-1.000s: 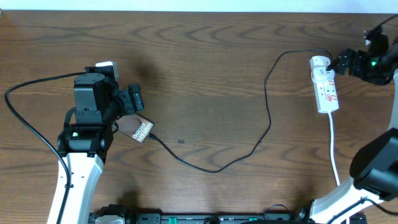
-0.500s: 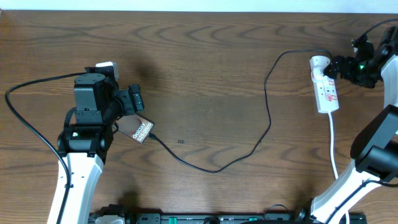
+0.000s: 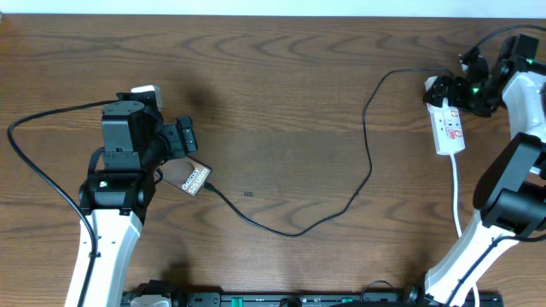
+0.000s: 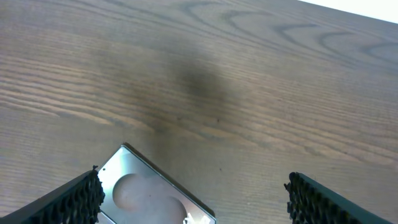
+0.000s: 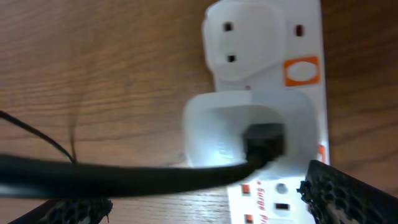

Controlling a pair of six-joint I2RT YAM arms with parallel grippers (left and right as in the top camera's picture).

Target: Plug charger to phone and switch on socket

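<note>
A phone (image 3: 193, 177) lies tilted at the left of a wooden table (image 3: 281, 77). The left gripper (image 3: 184, 136) hovers well above its far edge, jaws spread wide and holding nothing. The charger (image 3: 368, 162), a thin black cable, runs from the phone's near corner, where its tip looks already seated, to a white adapter block (image 5: 249, 134) in the socket (image 3: 448, 128) at the far right. The right gripper (image 3: 448, 88) hangs over the socket's far end, jaws fully apart and empty. The step in hand appears to be switching on. Next, a fingertip likely must press the orange oval (image 5: 301, 71) on the strip's face, probably the switch, without shoving the strip.
</note>
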